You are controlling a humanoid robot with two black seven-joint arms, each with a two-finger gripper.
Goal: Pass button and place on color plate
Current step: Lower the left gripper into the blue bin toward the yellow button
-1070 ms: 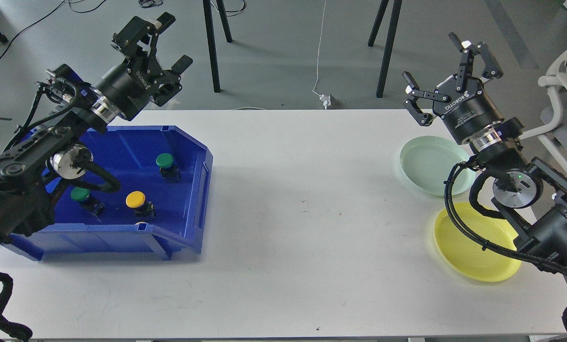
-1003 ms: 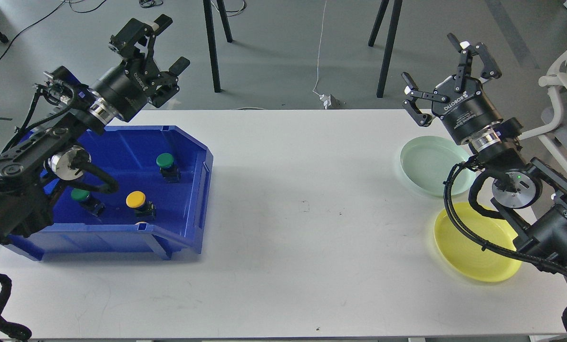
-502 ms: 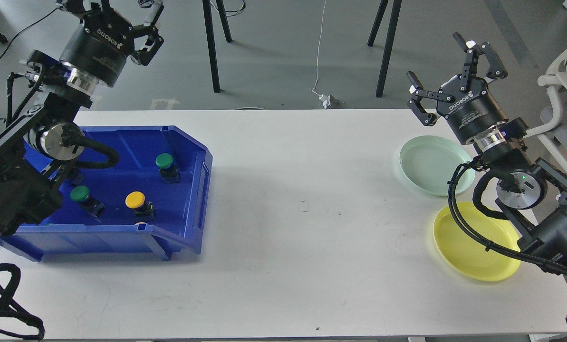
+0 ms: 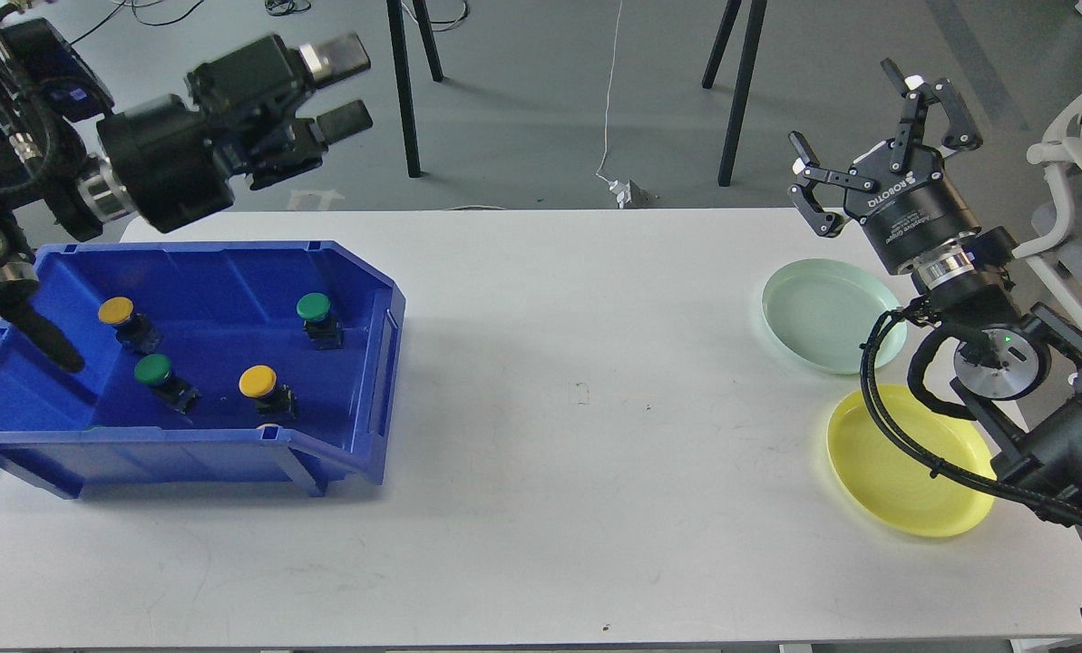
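Note:
A blue bin [image 4: 373,363] on the table's left holds several push buttons: a green one [image 4: 314,308] at the back right, a green one [image 4: 153,370], a yellow one [image 4: 258,382] near the front and a yellow one [image 4: 116,311] at the back left. My left gripper [image 4: 341,86] is open and empty, held high above the bin's back edge, fingers pointing right. My right gripper [image 4: 867,118] is open and empty, raised behind the pale green plate [image 4: 822,313]. A yellow plate [image 4: 903,472] lies in front of it, partly covered by my right arm.
The white table [image 4: 577,408] spans the view, with the bin at the left and both plates at the right. Black stand legs [image 4: 404,82] and a chair [image 4: 1076,136] stand on the floor beyond the far edge. A white cable [image 4: 609,109] hangs to a plug.

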